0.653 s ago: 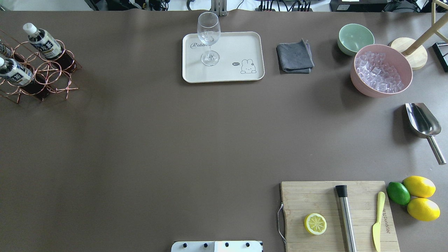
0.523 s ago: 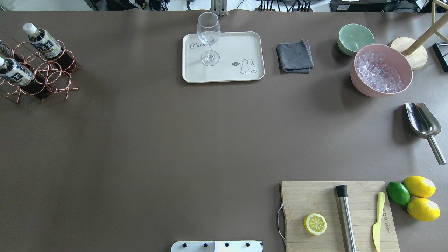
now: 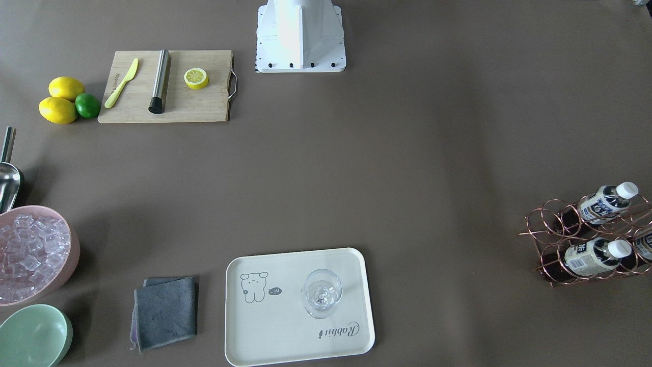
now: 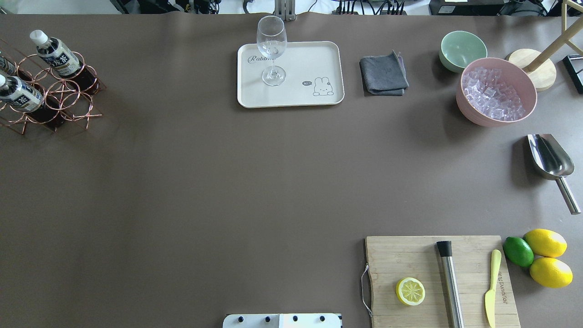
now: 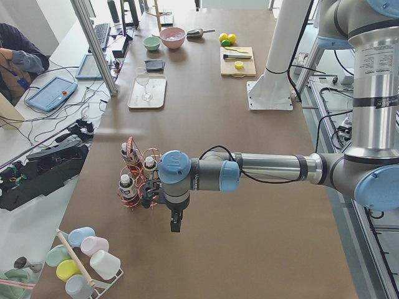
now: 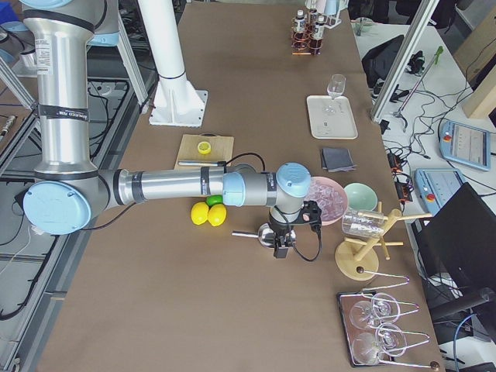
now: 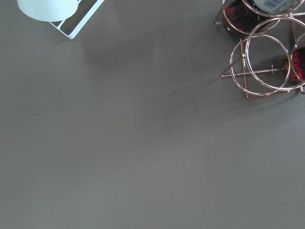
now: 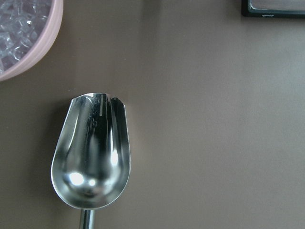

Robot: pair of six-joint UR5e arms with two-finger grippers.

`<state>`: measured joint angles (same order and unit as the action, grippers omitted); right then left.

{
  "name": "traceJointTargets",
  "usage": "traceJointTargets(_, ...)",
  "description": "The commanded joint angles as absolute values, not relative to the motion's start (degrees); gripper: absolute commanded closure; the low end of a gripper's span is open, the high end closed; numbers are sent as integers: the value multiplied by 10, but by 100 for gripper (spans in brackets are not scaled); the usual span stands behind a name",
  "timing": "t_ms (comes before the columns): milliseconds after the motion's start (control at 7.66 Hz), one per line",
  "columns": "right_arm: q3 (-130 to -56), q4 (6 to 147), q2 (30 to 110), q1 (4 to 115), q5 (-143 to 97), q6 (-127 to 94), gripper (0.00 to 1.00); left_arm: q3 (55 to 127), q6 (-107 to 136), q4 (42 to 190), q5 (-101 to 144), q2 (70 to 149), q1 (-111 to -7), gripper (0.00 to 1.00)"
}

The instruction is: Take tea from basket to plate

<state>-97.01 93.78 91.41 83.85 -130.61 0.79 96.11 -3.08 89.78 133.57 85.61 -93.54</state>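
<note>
Three tea bottles stand slanted in the copper wire basket at the table's far left: one at the back, one in front, a third cut off by the edge. The basket also shows in the front view and the left wrist view. The cream plate lies at the far middle and bears a wine glass. My left gripper hangs beside the basket; I cannot tell if it is open. My right gripper hangs over a steel scoop; its state is unclear.
A pink bowl of ice, a mint-green bowl and a grey cloth stand right of the plate. The scoop lies at the right edge. A cutting board, lemons and a lime are at the near right.
</note>
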Motion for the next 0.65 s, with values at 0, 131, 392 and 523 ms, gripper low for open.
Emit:
traceJointTargets(0, -970, 938, 914, 838, -1306, 8, 0, 966, -35, 899, 1336, 864, -936, 2)
traceJointTargets(131, -970, 938, 914, 838, -1306, 8, 0, 968, -35, 899, 1337, 869, -936, 2)
traceJointTargets(392, -970, 938, 914, 838, -1306, 8, 0, 986, -36, 898, 1349, 870, -935, 2)
traceJointTargets(523, -970, 938, 914, 838, -1306, 8, 0, 987, -36, 897, 1349, 869, -933, 2)
